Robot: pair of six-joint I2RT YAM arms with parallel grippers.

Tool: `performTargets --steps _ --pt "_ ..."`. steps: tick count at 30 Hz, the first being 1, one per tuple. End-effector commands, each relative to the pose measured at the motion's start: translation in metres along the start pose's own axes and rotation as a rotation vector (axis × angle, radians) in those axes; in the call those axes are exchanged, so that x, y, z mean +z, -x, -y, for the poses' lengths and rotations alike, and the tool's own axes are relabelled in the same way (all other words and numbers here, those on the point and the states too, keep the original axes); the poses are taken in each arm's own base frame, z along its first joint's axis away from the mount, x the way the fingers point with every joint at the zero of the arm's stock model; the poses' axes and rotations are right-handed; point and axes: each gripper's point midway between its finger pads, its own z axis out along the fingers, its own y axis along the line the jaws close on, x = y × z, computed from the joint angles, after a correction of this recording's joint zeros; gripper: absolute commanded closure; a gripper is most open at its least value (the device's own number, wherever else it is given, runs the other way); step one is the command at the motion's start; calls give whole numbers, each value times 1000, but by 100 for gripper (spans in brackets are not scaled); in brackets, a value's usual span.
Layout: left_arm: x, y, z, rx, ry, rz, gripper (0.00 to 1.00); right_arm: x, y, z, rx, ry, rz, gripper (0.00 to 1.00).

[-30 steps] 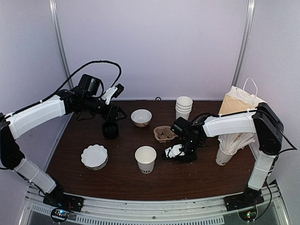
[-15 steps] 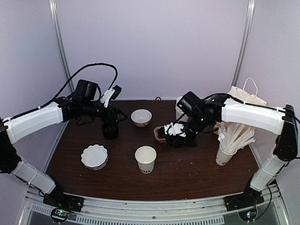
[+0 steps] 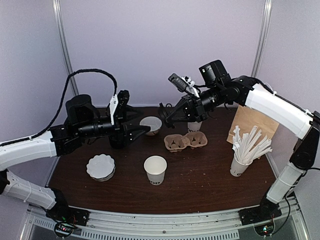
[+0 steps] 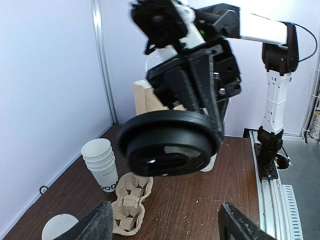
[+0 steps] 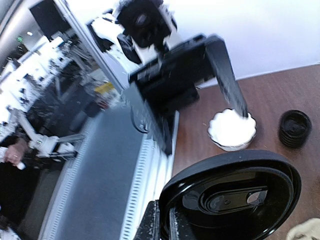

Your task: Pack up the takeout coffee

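Observation:
The takeout coffee (image 3: 155, 169), a white paper cup with an open top, stands at the table's front centre, apart from both arms. My right gripper (image 3: 166, 113) hangs high over the back centre, shut on the rim of a black lid (image 5: 235, 195). In the left wrist view this black lid (image 4: 170, 145) floats at a slant just ahead of my fingers (image 4: 100, 222). My left gripper (image 3: 136, 121) points right at it, open, nothing between its jaws. In the right wrist view my right gripper (image 5: 165, 221) pinches the lid's edge.
A cardboard cup carrier (image 3: 185, 142) lies behind the cup, with nested white cups (image 4: 101, 160) beyond it. A white bowl (image 3: 150, 125), a fluted white stack (image 3: 100, 166), a stack of black lids (image 5: 294, 128), a cup of wrapped sticks (image 3: 240, 162) and a paper bag (image 3: 252, 122) surround them.
My right arm rose from the table with the lid and swung left and back. My left arm turned from the lid stack toward it, its jaws spreading wider.

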Motion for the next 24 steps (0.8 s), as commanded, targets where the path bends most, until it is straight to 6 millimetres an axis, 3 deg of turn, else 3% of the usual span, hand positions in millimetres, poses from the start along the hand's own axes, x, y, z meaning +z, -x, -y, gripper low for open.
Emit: performTargets --steps 1,6,12,14,15,24 --pt "13 23 17 170 -6 76 24 0 26 -24 130 217 97 97" --pt "26 23 30 196 -38 70 23 -1 23 -26 143 224 102 97" --pt "33 27 29 259 36 85 22 -2 24 -28 148 233 110 96" --pt "34 27 28 263 45 90 4 -2 25 -28 151 240 113 96" --pt "34 27 28 264 50 91 3 -2 26 -28 155 242 114 96" --pt "28 25 23 318 116 62 6 -1 28 -26 174 260 128 96"
